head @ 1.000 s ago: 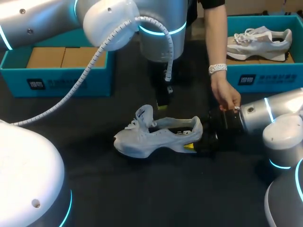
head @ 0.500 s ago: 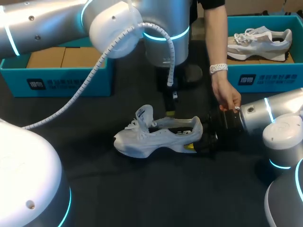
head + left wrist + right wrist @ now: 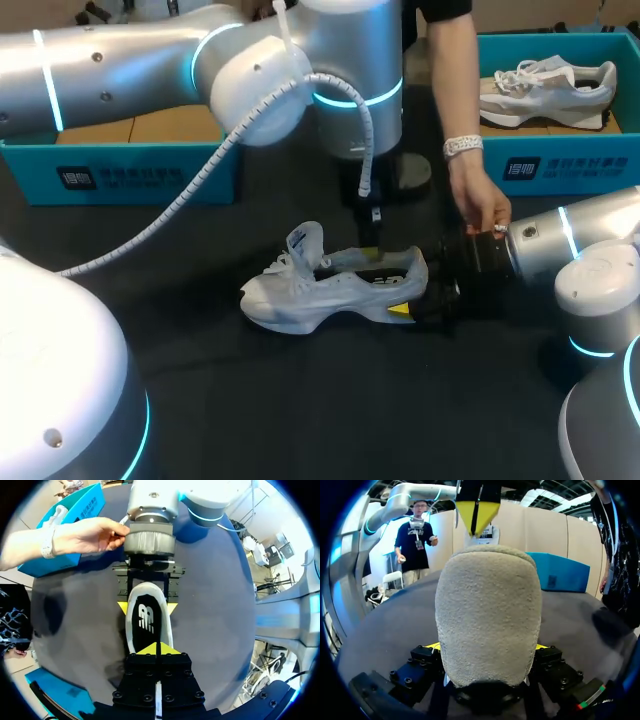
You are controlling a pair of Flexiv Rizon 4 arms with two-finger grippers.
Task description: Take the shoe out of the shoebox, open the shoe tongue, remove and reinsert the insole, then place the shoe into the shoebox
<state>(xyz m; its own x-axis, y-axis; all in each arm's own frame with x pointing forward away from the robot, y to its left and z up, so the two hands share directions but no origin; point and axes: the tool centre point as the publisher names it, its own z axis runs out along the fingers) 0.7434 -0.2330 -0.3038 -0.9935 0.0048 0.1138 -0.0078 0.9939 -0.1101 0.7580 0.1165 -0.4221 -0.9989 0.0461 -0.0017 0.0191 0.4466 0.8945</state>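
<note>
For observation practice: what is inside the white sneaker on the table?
The white sneaker holds a black insole with a white logo; the left claw covers its front.

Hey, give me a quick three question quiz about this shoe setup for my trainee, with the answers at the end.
1. True or false: the left gripper has its jaws shut, poised over the shoe.
2. The right gripper has its jaws clamped on which part of the shoe? A) toe B) heel C) laces
3. What is touching the right arm near its wrist?
Key: 1 true; 2 B; 3 a person's hand.
</note>
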